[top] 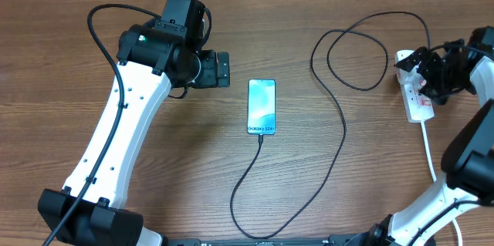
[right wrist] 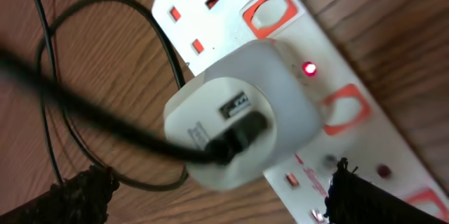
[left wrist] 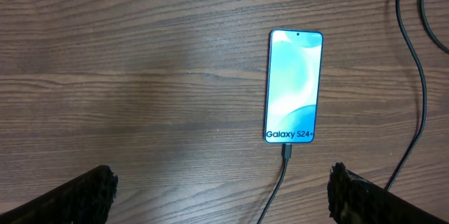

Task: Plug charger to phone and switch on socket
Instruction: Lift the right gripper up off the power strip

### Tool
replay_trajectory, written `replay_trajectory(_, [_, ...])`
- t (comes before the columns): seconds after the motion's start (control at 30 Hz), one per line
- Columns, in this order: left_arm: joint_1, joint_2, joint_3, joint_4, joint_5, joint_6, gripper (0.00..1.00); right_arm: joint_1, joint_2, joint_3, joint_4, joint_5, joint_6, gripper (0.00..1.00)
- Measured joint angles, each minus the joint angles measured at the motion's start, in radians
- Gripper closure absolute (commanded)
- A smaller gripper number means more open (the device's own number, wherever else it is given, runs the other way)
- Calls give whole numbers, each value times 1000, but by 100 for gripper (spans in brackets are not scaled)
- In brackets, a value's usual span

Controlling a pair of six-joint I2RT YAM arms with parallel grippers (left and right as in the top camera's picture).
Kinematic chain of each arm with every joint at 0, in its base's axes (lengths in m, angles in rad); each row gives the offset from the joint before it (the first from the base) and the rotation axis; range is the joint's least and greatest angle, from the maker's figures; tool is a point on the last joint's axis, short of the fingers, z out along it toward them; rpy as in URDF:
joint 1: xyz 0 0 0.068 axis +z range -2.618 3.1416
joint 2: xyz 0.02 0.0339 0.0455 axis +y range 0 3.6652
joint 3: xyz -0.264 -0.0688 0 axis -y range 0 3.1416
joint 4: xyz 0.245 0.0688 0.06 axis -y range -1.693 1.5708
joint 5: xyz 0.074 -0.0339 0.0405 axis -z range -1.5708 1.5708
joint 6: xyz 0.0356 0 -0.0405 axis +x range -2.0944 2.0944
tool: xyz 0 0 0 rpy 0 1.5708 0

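Observation:
The phone (top: 261, 107) lies face up mid-table, its blue screen lit. The charger (top: 344, 126), a thin black cable, has its tip in the phone's bottom edge (left wrist: 287, 152). From there it runs in loose loops to a white plug (right wrist: 238, 119) seated in the socket (top: 421, 107). A red lamp (right wrist: 309, 68) glows on the socket (right wrist: 231, 13) beside the plug. My left gripper (top: 221, 69) hovers open left of the phone (left wrist: 293, 87), holding nothing. My right gripper (top: 419, 76) hangs open just over the socket and plug, its fingertips (right wrist: 358, 196) apart.
The socket's white cord (top: 428, 149) trails toward the table's front right, by my right arm's base. The charger's loops (top: 359, 53) lie between phone and socket. Bare wood surrounds the phone (left wrist: 140, 90).

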Motion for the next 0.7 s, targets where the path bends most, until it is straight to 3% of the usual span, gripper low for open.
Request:
replay_trajectory(0.37, [0,0,0,2,0,0,0,0,-418,14,-182,62,46,0])
replay_trajectory(0.7, [0,0,0,2,0,0,0,0,-455,14,-262,62,73,0])
